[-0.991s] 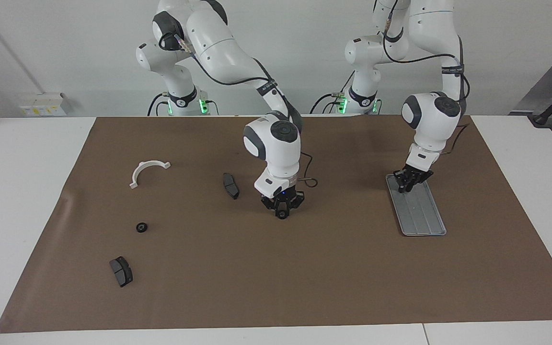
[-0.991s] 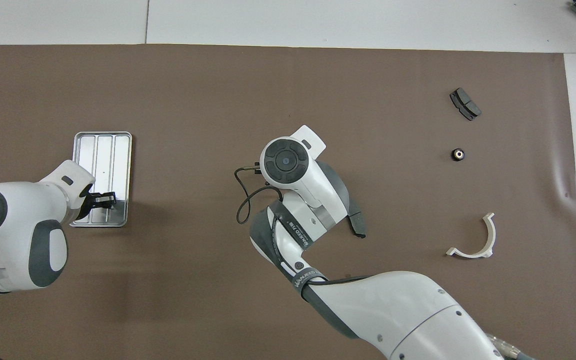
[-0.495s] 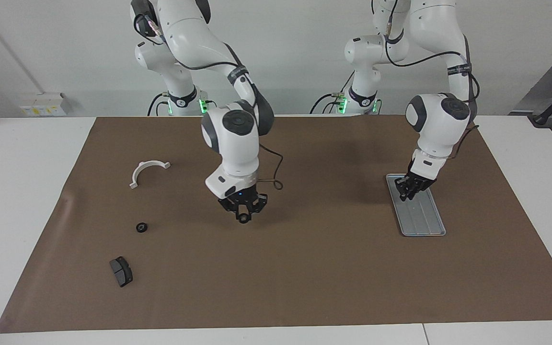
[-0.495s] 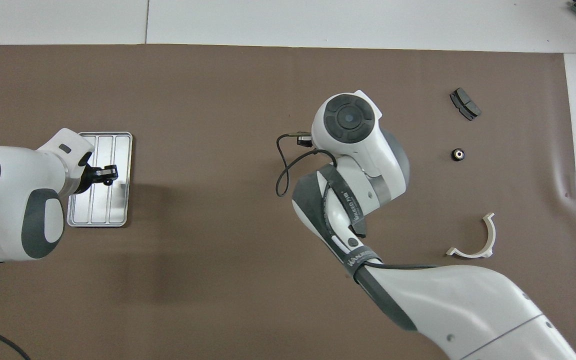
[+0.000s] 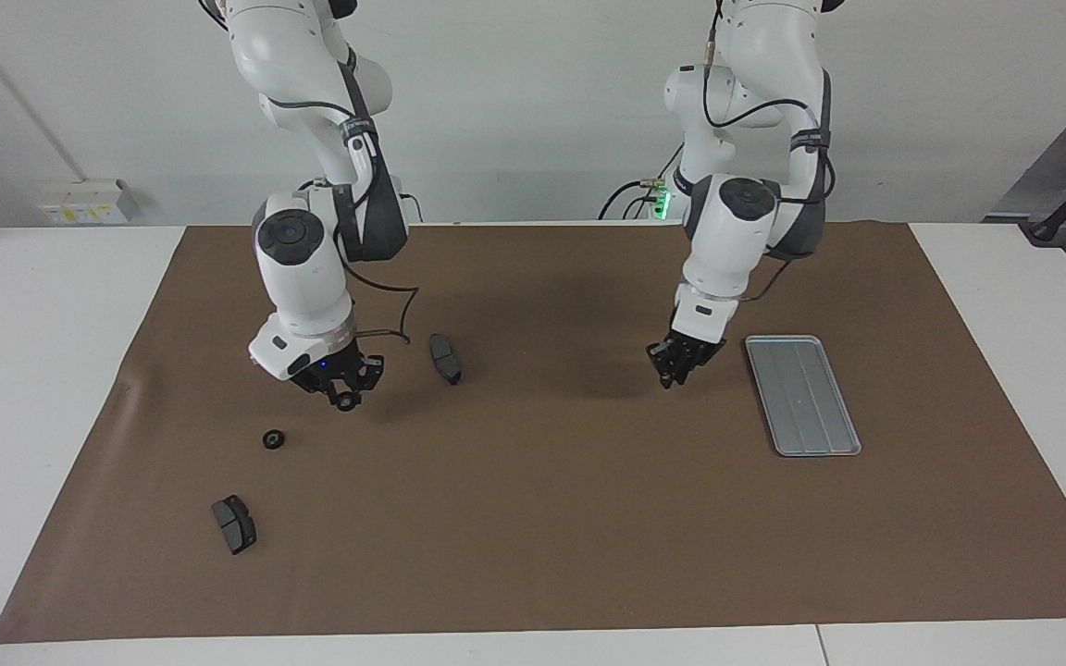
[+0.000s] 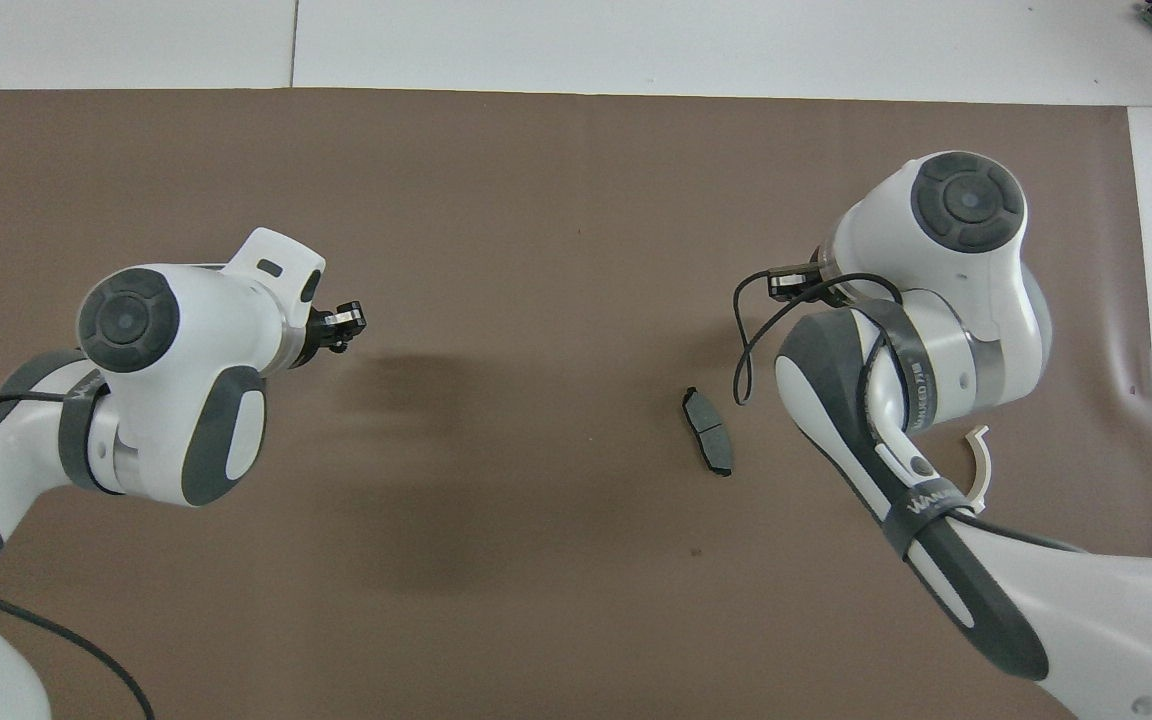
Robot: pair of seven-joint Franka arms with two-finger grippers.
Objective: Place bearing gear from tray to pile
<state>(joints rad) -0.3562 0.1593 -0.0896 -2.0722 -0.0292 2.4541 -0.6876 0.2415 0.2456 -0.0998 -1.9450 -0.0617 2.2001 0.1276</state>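
My right gripper (image 5: 344, 398) hangs low over the mat amid the pile, shut on a small dark bearing gear (image 5: 346, 404) at its fingertips. Another bearing gear (image 5: 273, 439) lies on the mat close by. The pile's dark brake pads (image 5: 445, 358) (image 5: 234, 524) lie apart from each other. One brake pad (image 6: 707, 444) shows in the overhead view. The white half-ring bracket (image 6: 979, 462) peeks out beside the right arm there. The silver tray (image 5: 802, 395) lies bare toward the left arm's end. My left gripper (image 5: 671, 375) (image 6: 344, 321) is shut, over the mat beside the tray.
A brown mat (image 5: 551, 518) covers the table, with white tabletop (image 5: 43, 370) around it. In the overhead view the left arm hides the tray, and the right arm hides its own gripper and part of the pile.
My right gripper has carried the gear from the mat's middle toward the right arm's end, over the pile. My left gripper has left the tray and moved toward the mat's middle.
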